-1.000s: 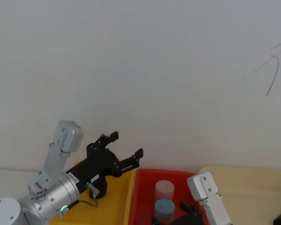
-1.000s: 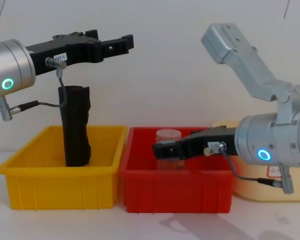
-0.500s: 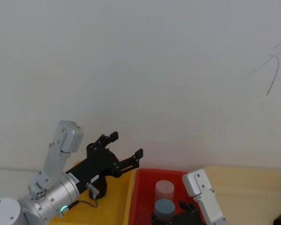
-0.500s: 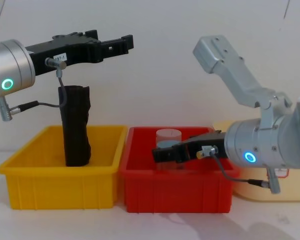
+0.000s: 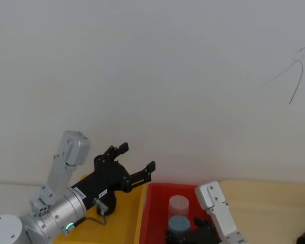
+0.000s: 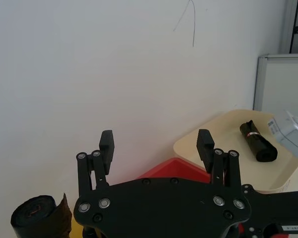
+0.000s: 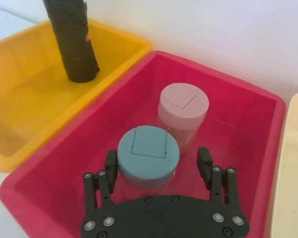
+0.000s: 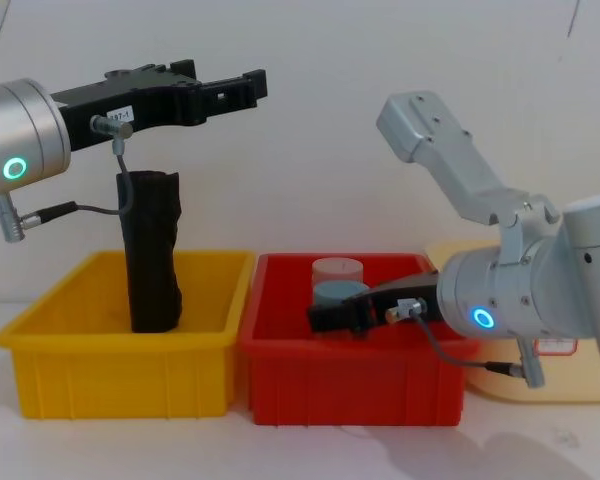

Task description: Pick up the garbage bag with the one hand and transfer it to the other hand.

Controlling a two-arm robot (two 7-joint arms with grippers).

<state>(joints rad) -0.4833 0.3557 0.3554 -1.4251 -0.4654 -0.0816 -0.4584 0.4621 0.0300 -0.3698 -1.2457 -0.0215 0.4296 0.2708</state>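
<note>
The garbage bag, a tall black crinkled roll, stands upright in the yellow bin; it also shows as a garbage bag in the right wrist view. My left gripper hovers open and empty well above the bag's top, its jaws pointing toward the wall. My right gripper is low inside the red bin, open, its fingers flanking the blue-lidded jar without closing on it. The left gripper holds nothing, and the garbage bag's rolled top sits below it.
A pink-lidded clear jar stands just behind the blue-lidded one in the red bin. Another black roll lies on the beige tray at the far right. The white wall is close behind the bins.
My right arm has swung left and lower into the red bin, bringing its gripper up to the blue-lidded jar. The left arm and the bag have not moved.
</note>
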